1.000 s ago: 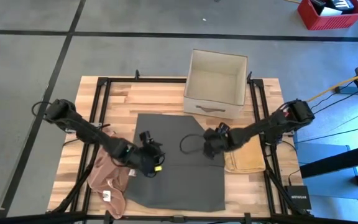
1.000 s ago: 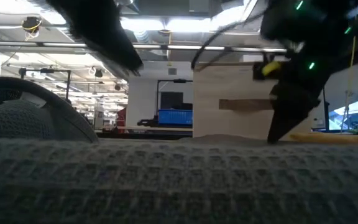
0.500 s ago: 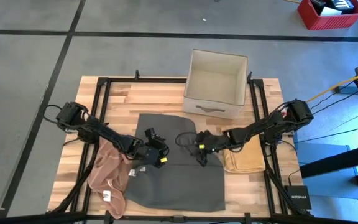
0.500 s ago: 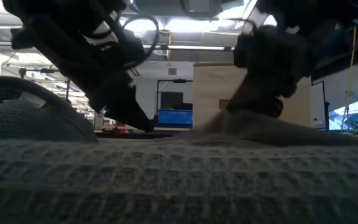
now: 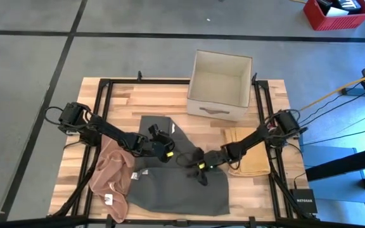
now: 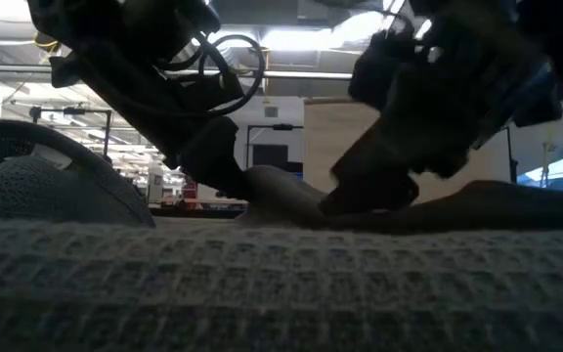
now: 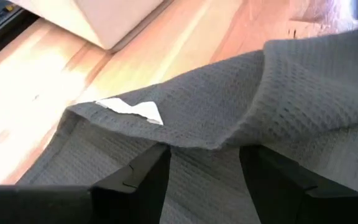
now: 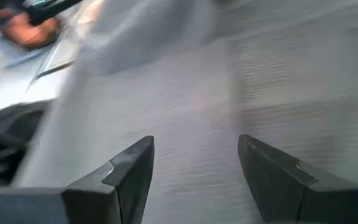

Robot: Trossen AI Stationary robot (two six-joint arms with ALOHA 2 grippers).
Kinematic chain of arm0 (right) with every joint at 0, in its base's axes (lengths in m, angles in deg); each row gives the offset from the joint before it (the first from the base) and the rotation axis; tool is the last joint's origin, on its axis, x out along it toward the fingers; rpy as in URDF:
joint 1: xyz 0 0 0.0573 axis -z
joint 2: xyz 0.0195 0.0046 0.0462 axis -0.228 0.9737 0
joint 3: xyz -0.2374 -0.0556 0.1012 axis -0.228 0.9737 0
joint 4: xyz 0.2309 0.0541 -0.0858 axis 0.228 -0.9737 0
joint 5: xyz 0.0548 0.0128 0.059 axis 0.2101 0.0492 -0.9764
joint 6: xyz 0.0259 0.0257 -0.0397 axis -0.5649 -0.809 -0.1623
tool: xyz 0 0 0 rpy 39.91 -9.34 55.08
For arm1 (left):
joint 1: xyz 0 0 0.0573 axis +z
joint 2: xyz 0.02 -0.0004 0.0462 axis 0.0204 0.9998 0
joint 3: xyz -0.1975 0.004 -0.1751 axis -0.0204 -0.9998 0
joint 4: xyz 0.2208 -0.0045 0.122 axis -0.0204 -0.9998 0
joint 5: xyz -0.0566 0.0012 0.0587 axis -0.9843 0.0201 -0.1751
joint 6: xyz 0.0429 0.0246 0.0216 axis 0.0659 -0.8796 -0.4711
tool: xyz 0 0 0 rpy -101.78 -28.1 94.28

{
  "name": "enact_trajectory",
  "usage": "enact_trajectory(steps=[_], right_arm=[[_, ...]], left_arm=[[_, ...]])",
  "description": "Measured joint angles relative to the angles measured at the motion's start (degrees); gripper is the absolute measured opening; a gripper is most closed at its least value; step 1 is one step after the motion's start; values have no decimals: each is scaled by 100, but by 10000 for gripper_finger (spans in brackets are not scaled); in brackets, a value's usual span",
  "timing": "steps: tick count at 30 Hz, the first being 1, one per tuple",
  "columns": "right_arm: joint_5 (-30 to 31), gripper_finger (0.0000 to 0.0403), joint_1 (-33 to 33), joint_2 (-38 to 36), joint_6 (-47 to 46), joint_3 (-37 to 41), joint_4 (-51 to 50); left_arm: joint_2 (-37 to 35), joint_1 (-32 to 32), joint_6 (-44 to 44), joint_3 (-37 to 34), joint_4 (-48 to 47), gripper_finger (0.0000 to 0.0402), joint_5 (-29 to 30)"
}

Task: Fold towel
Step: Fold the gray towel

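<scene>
Grey towel spread on table, far-right corner lifted and drawn toward near edge, long axis running away from box. Left gripper over middle of towel's far half, fingers parted around a raised fold carrying a white tag; grip on cloth not confirmed. Right gripper just beside it over towel centre, fingers apart above weave. Free near edge lies beyond both, nearer right gripper. Tan cloth and pink cloth flanking.
</scene>
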Motion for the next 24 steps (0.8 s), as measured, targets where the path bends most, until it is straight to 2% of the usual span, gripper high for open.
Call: enact_trajectory(steps=[4,7,9,12,14,15,17,19,21,24], right_arm=[[-562,237,119,-485,201,-360,-1178],[-502,237,251,-1083,664,-762,-3071],[-131,237,316,-1430,969,-1010,-4349],[1068,237,404,-1796,1192,-1119,-5483],[1878,237,491,-1852,1299,-1037,-5624],[1999,237,548,-1850,1359,-953,-5633],[1691,237,700,-1792,1437,-728,-5412],[874,237,845,-1683,1308,-463,-4774],[344,237,939,-1564,1145,-257,-4183],[383,237,938,-1363,1019,-128,-3634]], left_arm=[[0,-2,-61,-4,8,186,0],[0,-2,-80,-2,14,186,0],[0,-2,-78,-2,10,186,0],[0,-2,-48,-2,5,186,0],[0,-13,4,-2,-2,186,0],[-1,-20,39,-2,-11,186,0],[-2,-47,129,-2,-64,186,0],[-2,-95,164,-2,-63,186,0],[-2,-148,166,-2,-65,186,0],[-2,-213,162,-2,-42,186,-2]])
